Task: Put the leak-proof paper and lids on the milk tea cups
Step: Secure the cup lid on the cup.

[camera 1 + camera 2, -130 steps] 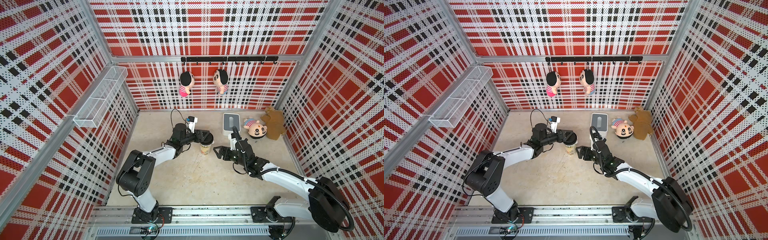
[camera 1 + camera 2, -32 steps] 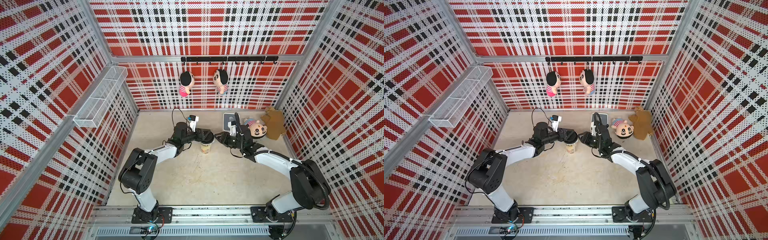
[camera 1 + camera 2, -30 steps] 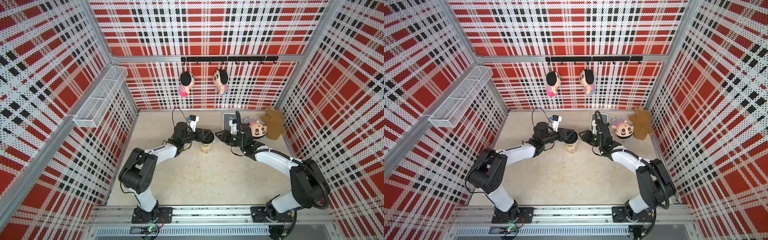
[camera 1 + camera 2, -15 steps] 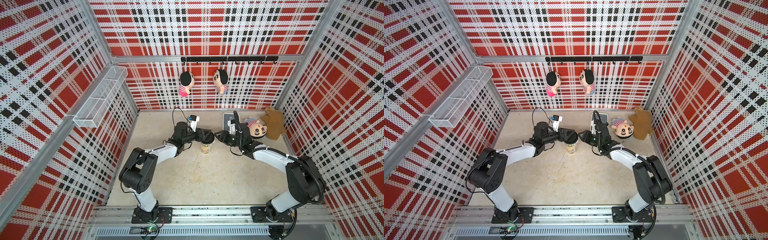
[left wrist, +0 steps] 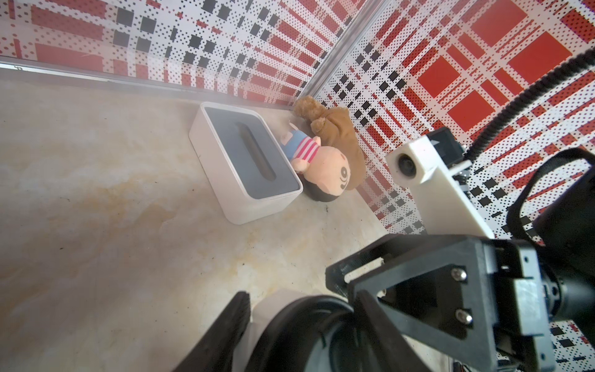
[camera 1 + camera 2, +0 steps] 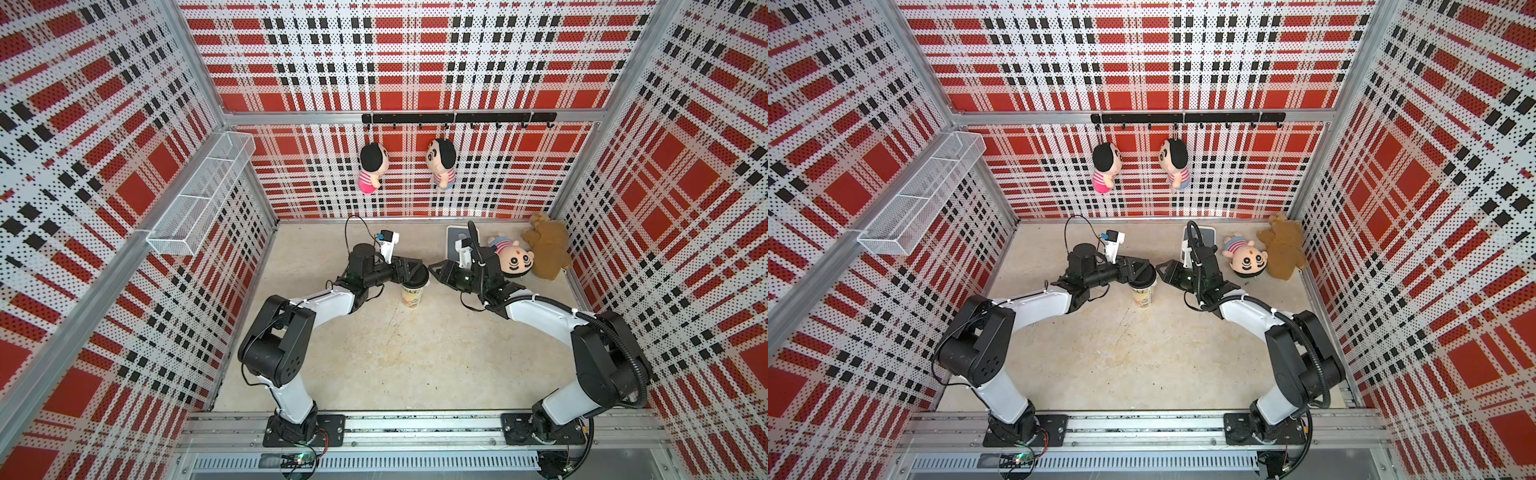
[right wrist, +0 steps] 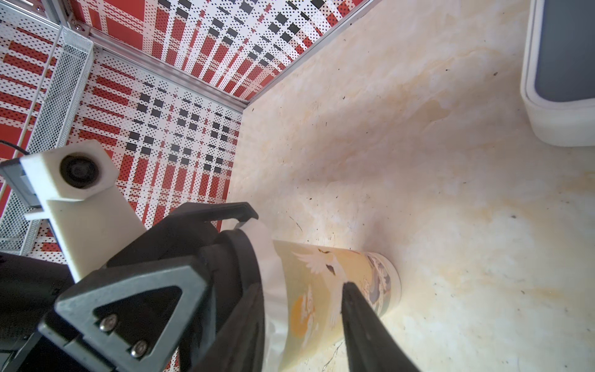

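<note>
With the lid (image 7: 238, 283) gripped between the left fingers (image 7: 238, 211) over paper (image 7: 270, 267) and cup (image 7: 338, 290), the part-open, empty right gripper (image 6: 432, 272) should be kept clear.

1. The milk tea cup (image 6: 412, 293) stands mid-desk, closed in from both sides: the left gripper (image 6: 409, 272) with a black lid (image 6: 417, 277) sits over its rim, and the right gripper (image 6: 436, 274) is just beside it.
2. Behind, the white box (image 6: 454, 243), a doll (image 6: 513, 259) and a brown plush (image 6: 546, 249) crowd the back-right corner.
3. The desk (image 6: 395, 365) in front of the cup lies bare between the two arms.
</note>
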### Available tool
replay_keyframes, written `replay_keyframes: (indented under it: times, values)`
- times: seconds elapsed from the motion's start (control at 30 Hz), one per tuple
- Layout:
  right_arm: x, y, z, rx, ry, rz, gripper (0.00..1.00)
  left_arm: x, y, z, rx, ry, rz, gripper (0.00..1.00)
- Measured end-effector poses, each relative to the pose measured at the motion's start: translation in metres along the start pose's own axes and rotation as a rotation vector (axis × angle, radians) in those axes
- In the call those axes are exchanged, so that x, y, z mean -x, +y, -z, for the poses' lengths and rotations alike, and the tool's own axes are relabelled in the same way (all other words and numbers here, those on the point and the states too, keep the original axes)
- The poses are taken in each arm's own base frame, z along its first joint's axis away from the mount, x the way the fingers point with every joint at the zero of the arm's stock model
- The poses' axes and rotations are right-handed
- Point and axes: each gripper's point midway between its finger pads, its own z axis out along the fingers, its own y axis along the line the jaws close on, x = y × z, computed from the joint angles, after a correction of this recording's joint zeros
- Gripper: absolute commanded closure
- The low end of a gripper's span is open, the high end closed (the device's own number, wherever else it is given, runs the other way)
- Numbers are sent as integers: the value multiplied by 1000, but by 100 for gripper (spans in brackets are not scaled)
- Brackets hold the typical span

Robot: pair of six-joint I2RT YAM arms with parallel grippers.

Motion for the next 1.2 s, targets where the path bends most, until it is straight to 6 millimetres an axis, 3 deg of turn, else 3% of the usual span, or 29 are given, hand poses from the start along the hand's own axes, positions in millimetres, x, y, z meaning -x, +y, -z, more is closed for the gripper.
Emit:
replay_keyframes:
  times: [0.5,0.67,0.87,1.2]
  values:
    - [-3,10,-1,48,0,26,53,0,0,0,0,0,0,46]
    - [-6,6,-2,38,7,34,57,0,0,0,0,0,1,46]
    - [-12,7,-5,23,-25,74,69,1,3,1,6,0,5,46]
    - [-20,-3,-14,54,-122,102,74,2,7,2,15,-4,20,46]
